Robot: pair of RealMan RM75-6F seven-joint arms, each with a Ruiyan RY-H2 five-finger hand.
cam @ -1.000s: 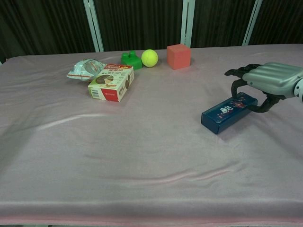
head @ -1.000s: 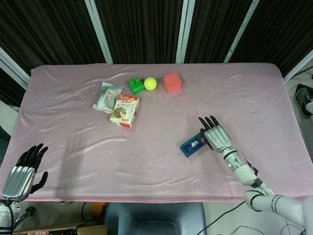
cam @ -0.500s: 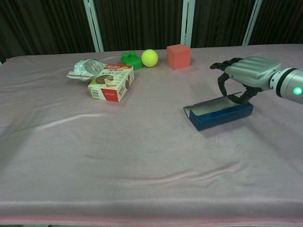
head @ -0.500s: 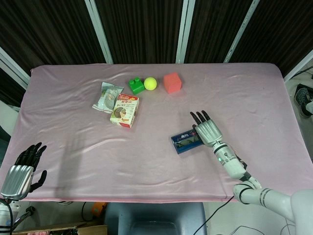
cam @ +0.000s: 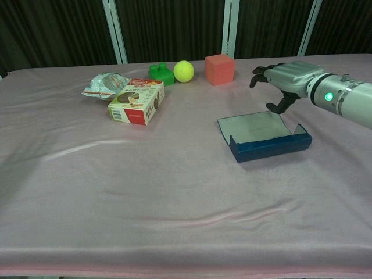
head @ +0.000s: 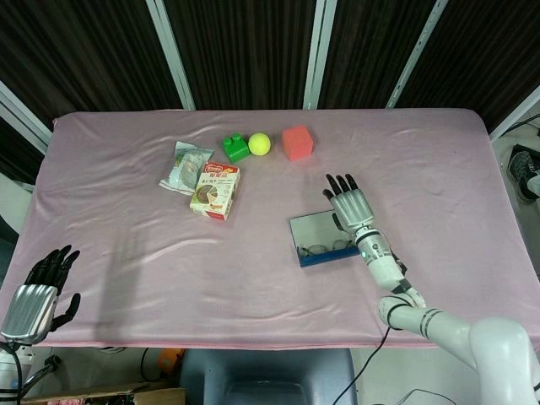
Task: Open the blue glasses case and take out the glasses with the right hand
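The blue glasses case [head: 327, 256] lies open right of the table's middle, its pale lid [head: 313, 229] flat on the cloth toward the far side. Dark glasses [head: 325, 248] show inside the tray in the head view. In the chest view the case's blue front wall [cam: 268, 146] hides them. My right hand [head: 348, 203] hovers over the lid's far right corner, fingers spread and holding nothing; in the chest view this hand [cam: 286, 79] has its thumb hanging just above the lid's edge [cam: 250, 124]. My left hand [head: 38, 291] hovers over the near left table corner, empty.
At the back of the pink cloth stand a green block [head: 235, 148], a yellow ball [head: 259, 143] and a red cube [head: 297, 142]. A snack box [head: 215, 191] and a crinkled packet [head: 186, 166] lie to the left.
The case's lid has swung fully open and now lies flat, showing the glasses. My right hand has lifted off it and moved toward the far side. The left hand has stayed put.
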